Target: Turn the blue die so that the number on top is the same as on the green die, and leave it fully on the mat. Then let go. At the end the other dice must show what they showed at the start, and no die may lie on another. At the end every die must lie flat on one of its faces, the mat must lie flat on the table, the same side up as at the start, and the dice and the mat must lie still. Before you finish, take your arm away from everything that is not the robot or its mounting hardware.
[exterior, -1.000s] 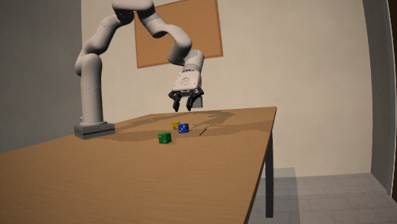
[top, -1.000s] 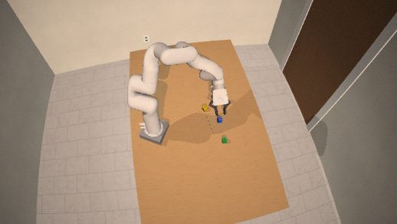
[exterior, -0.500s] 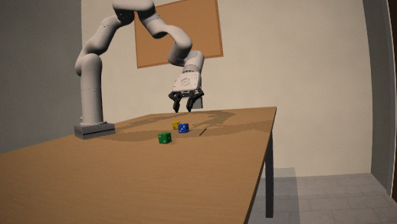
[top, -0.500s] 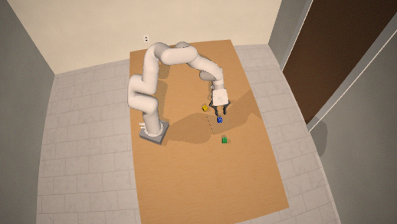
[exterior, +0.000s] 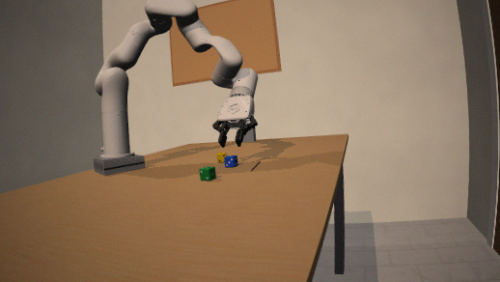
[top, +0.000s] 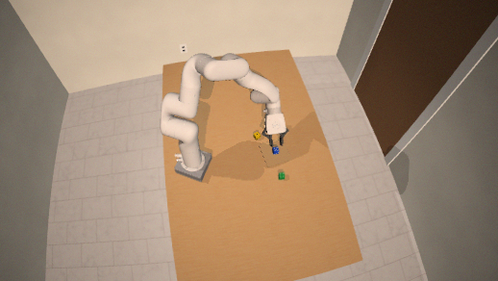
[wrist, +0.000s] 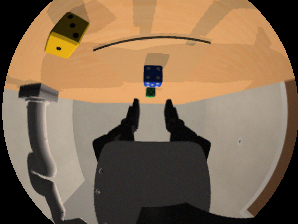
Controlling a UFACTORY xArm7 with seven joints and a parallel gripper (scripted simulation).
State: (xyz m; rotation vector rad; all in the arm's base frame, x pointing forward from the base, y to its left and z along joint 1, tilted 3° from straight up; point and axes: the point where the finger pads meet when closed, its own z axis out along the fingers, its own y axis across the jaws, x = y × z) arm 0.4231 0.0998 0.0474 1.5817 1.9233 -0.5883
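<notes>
The blue die lies flat on the table. The green die lies a short way nearer the table's front; in the wrist view the green die peeks out just past the fingertips. My gripper hangs a little above the blue die, tilted, with its fingers partly open and nothing between them. A thin dark line runs beside the blue die and looks like the mat's edge; the mat has the table's colour. The pips on the green die's top are too small to read.
A yellow die lies just behind and left of the blue die. The arm's base stands at the table's left edge. The table's right edge is well away from the dice.
</notes>
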